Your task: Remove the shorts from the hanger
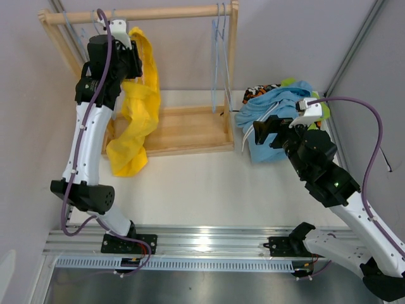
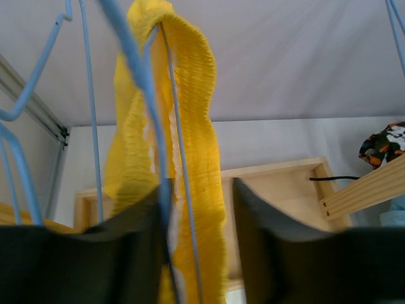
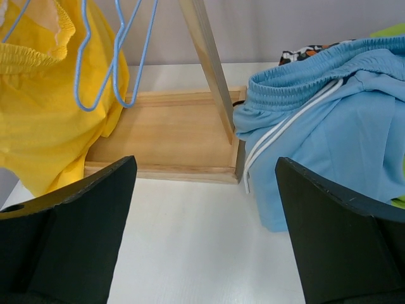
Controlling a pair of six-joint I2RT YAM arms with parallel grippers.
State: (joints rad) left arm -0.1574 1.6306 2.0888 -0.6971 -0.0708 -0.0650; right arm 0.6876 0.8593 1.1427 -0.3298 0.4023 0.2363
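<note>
The yellow shorts (image 1: 136,126) hang by their waistband (image 2: 196,95) from a blue wire hanger (image 2: 139,82) at the left end of the rack's rail (image 1: 164,12). My left gripper (image 1: 130,44) is up at that hanger, and its open jaws (image 2: 201,190) stand around the waistband and wire without clamping them. The light blue shorts (image 1: 272,104), lime green shorts (image 1: 326,111) and black patterned shorts (image 1: 262,90) lie piled on the table at the right. My right gripper (image 1: 261,130) is open and empty (image 3: 205,171) beside the light blue shorts (image 3: 342,126). The navy shorts are hidden.
The wooden rack's base tray (image 1: 186,126) sits at the back of the table with a slanted post (image 3: 209,57) at its right end. Empty blue hangers (image 1: 218,57) hang near that post. A metal rail (image 1: 202,240) runs along the near edge.
</note>
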